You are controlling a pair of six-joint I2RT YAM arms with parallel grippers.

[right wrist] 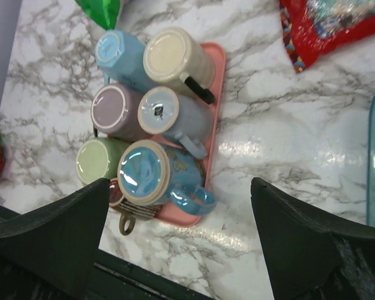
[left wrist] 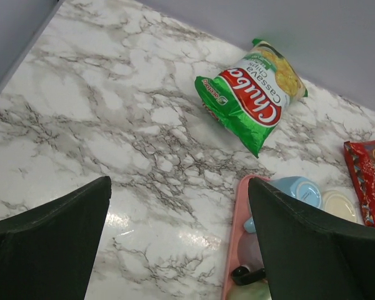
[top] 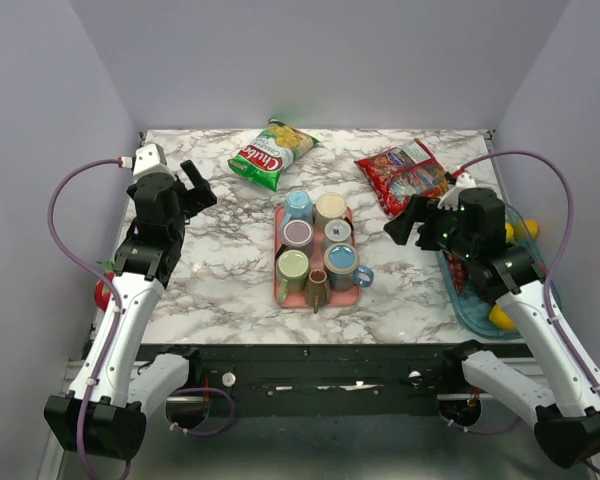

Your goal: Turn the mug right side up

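Left fingers (left wrist: 44,244) and right fingers (right wrist: 312,244) are standing spread wide, gripping nothing. I am seeing the pink tray (right wrist: 217,75) carrying clustered mugs (right wrist: 144,172), bases showing upward, mid-tabletop (top: 210,270); the arms are hanging raised on either side of it.

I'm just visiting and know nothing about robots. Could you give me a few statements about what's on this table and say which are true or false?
1. The mugs are grouped together on a pink tray. True.
2. The left gripper is holding a mug. False: its fingers are spread open with nothing between them, over bare marble.
3. The green chip bag lies on the tray. False: it lies on the table, beyond the tray's far end.
4. A red snack bag lies on the table, toward the far right. True.
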